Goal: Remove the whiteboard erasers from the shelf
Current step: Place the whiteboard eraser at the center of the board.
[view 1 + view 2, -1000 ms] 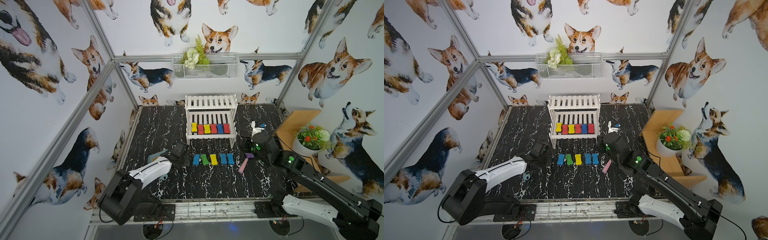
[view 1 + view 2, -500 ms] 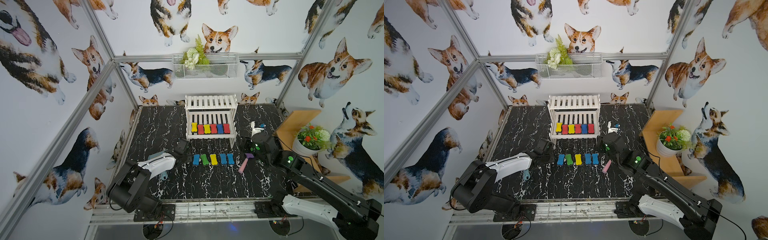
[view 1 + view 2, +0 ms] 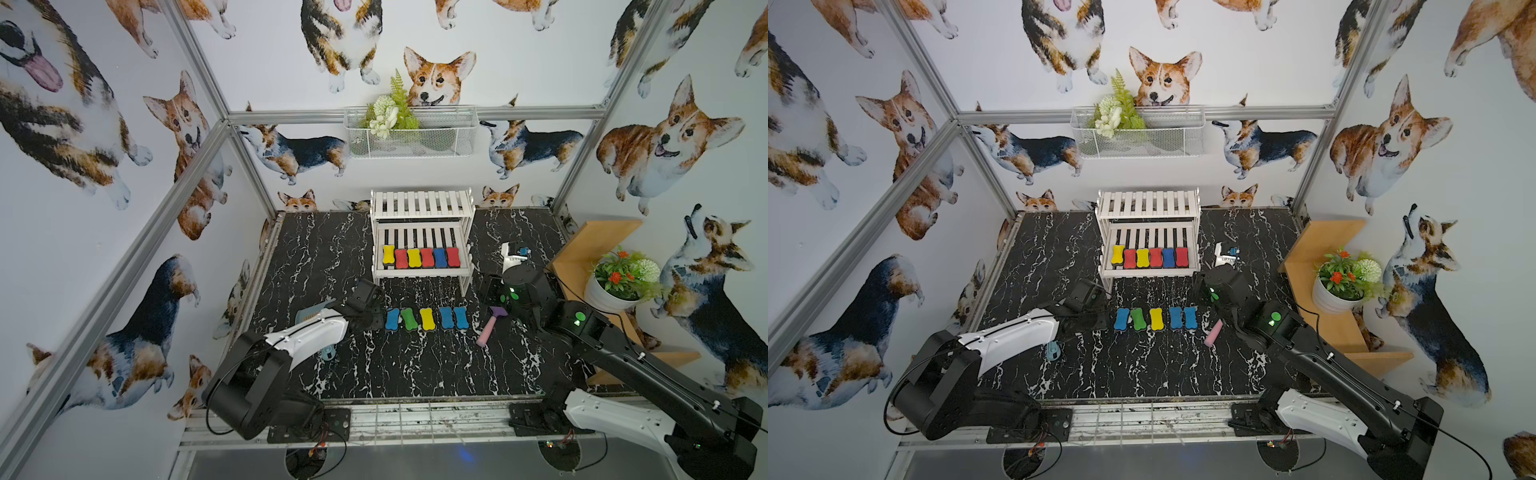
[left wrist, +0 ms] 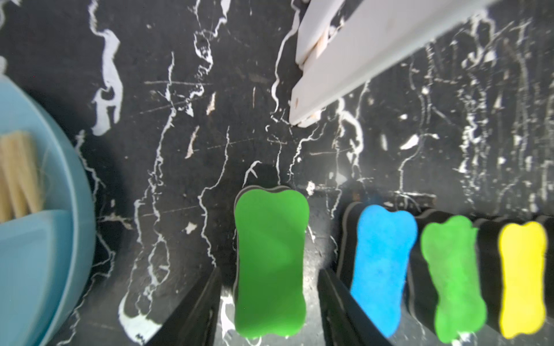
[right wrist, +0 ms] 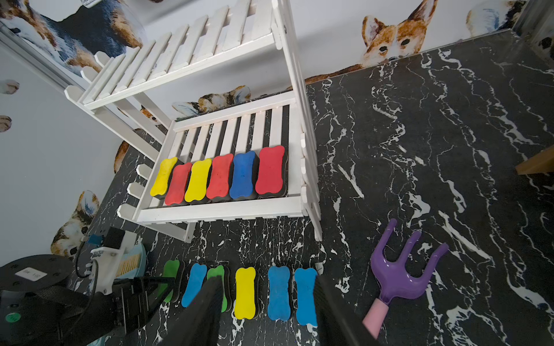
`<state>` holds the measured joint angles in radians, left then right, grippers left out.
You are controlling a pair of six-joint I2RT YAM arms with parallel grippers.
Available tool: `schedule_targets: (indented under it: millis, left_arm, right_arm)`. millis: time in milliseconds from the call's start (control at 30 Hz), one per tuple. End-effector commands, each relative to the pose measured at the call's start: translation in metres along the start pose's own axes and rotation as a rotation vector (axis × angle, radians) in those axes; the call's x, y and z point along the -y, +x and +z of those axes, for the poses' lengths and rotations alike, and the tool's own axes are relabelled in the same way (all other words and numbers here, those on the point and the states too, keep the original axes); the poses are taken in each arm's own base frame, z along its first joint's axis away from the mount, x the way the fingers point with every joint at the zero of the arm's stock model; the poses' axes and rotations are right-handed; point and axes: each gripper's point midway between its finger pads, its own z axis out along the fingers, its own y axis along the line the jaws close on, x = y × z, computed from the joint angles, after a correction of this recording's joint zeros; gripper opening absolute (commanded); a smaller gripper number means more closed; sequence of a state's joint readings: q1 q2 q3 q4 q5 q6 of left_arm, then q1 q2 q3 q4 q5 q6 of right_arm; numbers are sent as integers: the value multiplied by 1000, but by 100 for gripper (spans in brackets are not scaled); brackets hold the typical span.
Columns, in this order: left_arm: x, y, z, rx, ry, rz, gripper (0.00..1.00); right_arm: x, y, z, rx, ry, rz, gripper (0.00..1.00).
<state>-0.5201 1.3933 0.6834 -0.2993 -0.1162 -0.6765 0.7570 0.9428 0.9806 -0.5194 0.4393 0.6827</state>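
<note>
Step in hand: by my reading a set-down; the left gripper [image 4: 269, 271] straddles a green eraser [image 4: 271, 227] that lies flat on the black marbled table [image 3: 374, 374]
Left pincer: parted, with a gap at each side of the green foam, so nothing is held
Right pincer: the right gripper [image 5: 268, 279] is parted and empty, hanging over the table row and facing the shelf [image 5: 221, 209]
Doing it well: spread the jaws a little more and rise straight up, so that no pad drags the foam or nudges the blue eraser [image 4: 383, 263] just beside it
Next reach: probably low and from the front, since the top tier overhangs the back of the lower one
Erasers on the shelf: six [image 3: 419, 257] side by side on the lower tier near its front rail: yellow, red, yellow, red, blue, red
Erasers off the shelf: six in a row [image 3: 427, 319] on the table in front of it
Looks: bone-shaped, matte bright foam on a dark felt base
Top tier: bare slats
</note>
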Motion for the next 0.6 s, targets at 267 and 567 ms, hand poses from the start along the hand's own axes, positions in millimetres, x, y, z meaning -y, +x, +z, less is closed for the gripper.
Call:
schedule_targets:
  millis: [267, 567]
  left_arm:
    - [30, -44, -78, 140, 142, 7, 73]
    - [30, -74, -135, 270, 153, 49, 99]
  right_arm:
    - [-4, 3, 21, -57, -51, 29, 52]
    - [-13, -6, 61, -101, -49, -20, 50]
